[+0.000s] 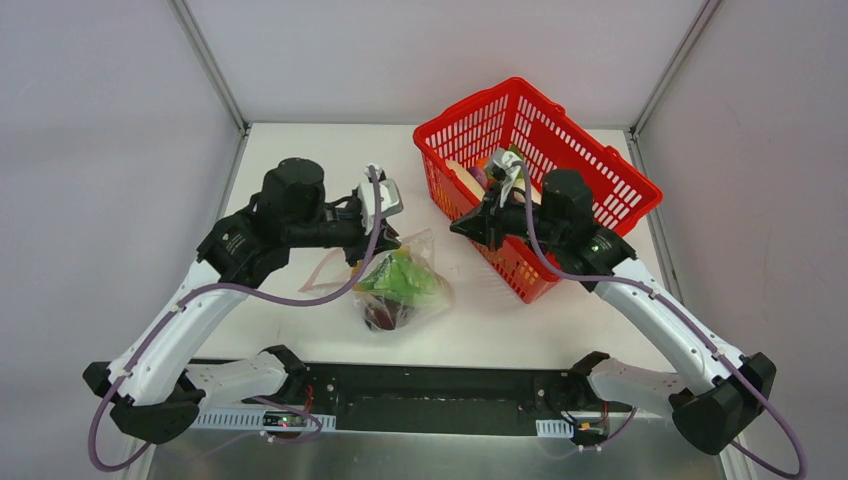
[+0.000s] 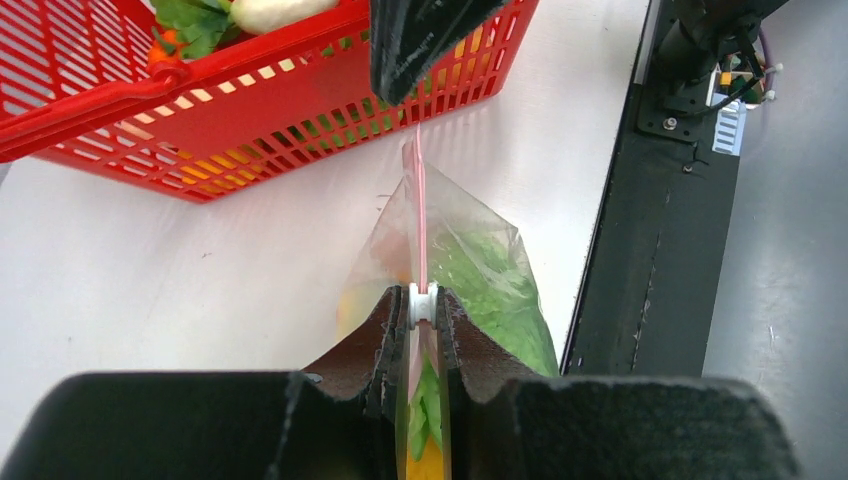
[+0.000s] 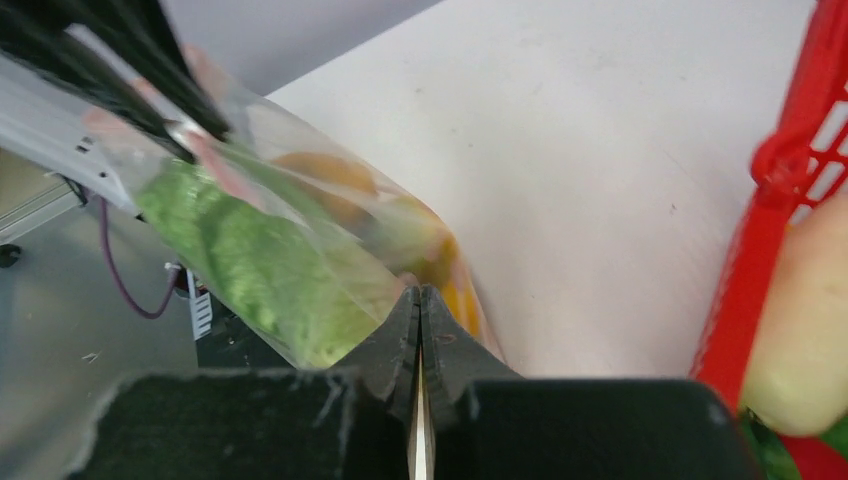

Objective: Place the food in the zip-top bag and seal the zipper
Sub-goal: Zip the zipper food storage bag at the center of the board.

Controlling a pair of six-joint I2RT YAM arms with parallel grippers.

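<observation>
The clear zip-top bag [image 1: 402,283] hangs just above the table between both arms, holding food: a green leafy piece [image 2: 490,290], yellow and orange pieces [image 3: 330,175] and a dark one [image 1: 382,316]. My left gripper [image 2: 424,305] is shut on the white slider of the pink zipper [image 2: 421,220]. That strip runs taut to the far corner, and my right gripper [image 3: 420,295] is shut on nothing just short of it. In the top view the left gripper [image 1: 383,246] pinches the bag's mouth and the empty right gripper is clear of the bag.
A red mesh basket [image 1: 580,150] stands at the back right, close behind the right gripper, with more food in it: a white piece [image 2: 265,12], green leaves [image 2: 195,20] and a pale piece [image 3: 800,330]. The black base rail [image 2: 650,230] runs along the table's near edge.
</observation>
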